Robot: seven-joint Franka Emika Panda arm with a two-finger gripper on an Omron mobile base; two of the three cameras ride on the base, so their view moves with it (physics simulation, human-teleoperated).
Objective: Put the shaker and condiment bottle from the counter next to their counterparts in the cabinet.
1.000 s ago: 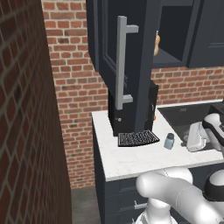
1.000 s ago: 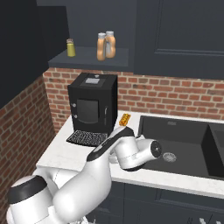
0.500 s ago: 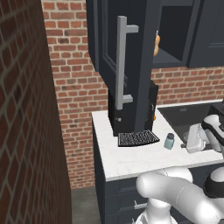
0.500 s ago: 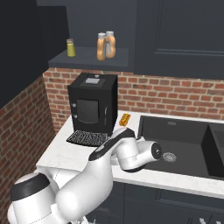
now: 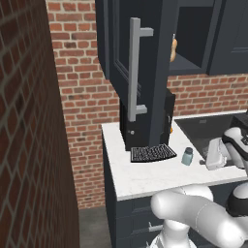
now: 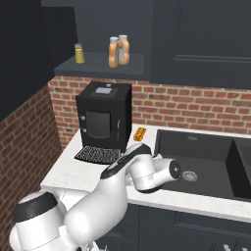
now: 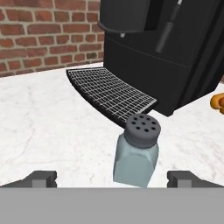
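Claw [image 7: 111, 177] spread wide, tips low at either side of the shaker [image 7: 136, 151], not touching it. Shaker upright on the white worktop [image 7: 48, 127], just in front of the coffee machine's [image 7: 175, 48] drip grille [image 7: 109, 94]. Hot dog [image 7: 217, 103] lies further off beside the machine. Judgement: grasp not yet made. Advance until the glass body, not the perforated cap, sits between the pads; keep level, close squarely, avoid tipping it toward the grille. Open cabinet [image 6: 100, 66] above holds counterparts.

Red brick wall [image 5: 29, 121] behind dark base cabinets, black sink [image 6: 196, 157] alongside
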